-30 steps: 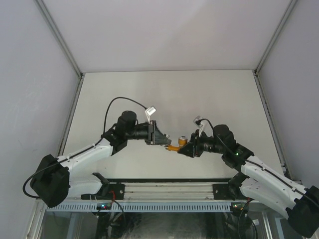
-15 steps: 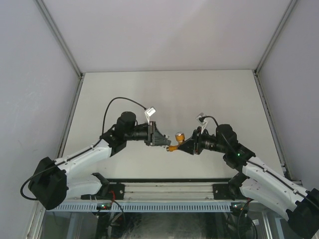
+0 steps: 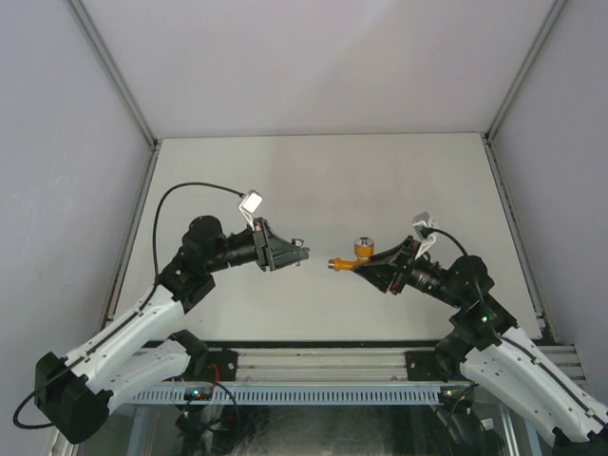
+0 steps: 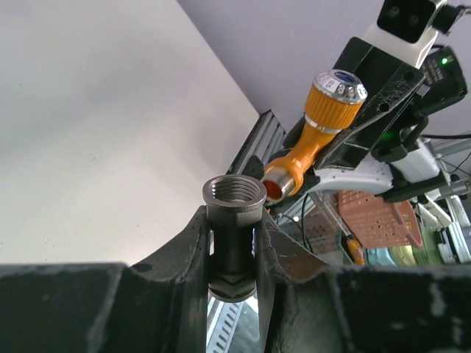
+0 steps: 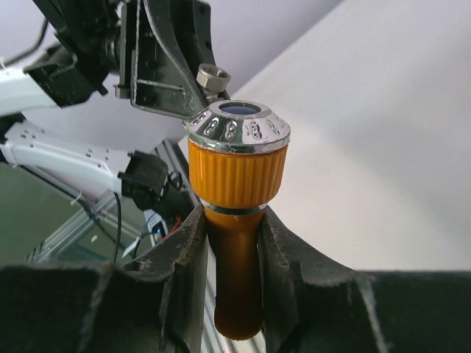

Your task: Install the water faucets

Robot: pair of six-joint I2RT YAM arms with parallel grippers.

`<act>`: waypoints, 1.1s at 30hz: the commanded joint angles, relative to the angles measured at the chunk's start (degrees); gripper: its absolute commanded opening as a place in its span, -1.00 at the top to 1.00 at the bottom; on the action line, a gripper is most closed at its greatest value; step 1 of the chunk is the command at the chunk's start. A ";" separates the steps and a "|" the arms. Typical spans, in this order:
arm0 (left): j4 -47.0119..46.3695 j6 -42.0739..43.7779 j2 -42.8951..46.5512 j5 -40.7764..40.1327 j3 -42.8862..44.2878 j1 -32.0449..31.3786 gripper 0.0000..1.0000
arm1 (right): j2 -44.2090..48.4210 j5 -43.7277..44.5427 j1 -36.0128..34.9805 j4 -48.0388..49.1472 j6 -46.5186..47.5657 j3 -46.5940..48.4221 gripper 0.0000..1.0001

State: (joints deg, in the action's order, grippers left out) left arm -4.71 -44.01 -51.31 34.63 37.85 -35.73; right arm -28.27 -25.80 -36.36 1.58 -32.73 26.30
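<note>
My left end effector point(image 3: 296, 253) grips the grey fitting point(image 4: 234, 198), my right end effector point(image 3: 370, 264) the orange tap point(image 5: 237, 176); I must align them squarely before joining.

A matte white tabletop point(image 3: 323, 180) fills the centre of the top view. Plain pale grey panels enclose it: back wall point(image 3: 313, 66) above, left wall point(image 3: 57, 190), right wall point(image 3: 570, 161). Aluminium corner posts point(image 3: 114, 71) descend diagonally from both upper corners. A slotted rail point(image 3: 313, 361) spans the bottom edge. Lighting is even.
</note>
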 commanded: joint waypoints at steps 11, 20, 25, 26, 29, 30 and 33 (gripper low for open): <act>-19.32 -19.47 5.26 2.08 0.46 1.26 1.00 | -2.24 -12.83 14.11 18.58 -10.56 5.18 1.00; -25.30 -29.59 3.61 0.45 0.44 2.41 1.00 | -8.86 -23.97 19.90 22.81 -7.10 11.93 1.00; -33.17 -37.45 1.45 1.04 -1.15 2.41 0.99 | -4.30 -17.76 15.15 15.31 8.68 13.88 1.00; -34.41 -38.64 1.07 1.36 -1.27 2.41 0.99 | -4.17 -18.04 14.47 15.25 9.83 14.20 1.00; -35.49 -40.24 -0.37 3.65 -0.51 2.42 1.00 | -4.22 -18.22 11.29 13.65 13.78 15.63 1.00; -35.66 -40.59 -0.73 4.69 -0.27 2.35 1.00 | -4.19 -17.48 9.98 12.75 15.42 16.10 1.00; -36.39 -41.67 -1.36 6.85 -0.18 2.20 1.00 | -4.40 -15.30 6.01 10.48 19.85 17.33 1.00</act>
State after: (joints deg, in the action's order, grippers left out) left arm -35.20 -81.71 -52.31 37.76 37.26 -33.58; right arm -32.12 -44.40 -26.50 15.18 -22.33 40.99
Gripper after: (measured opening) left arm 0.287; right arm 0.276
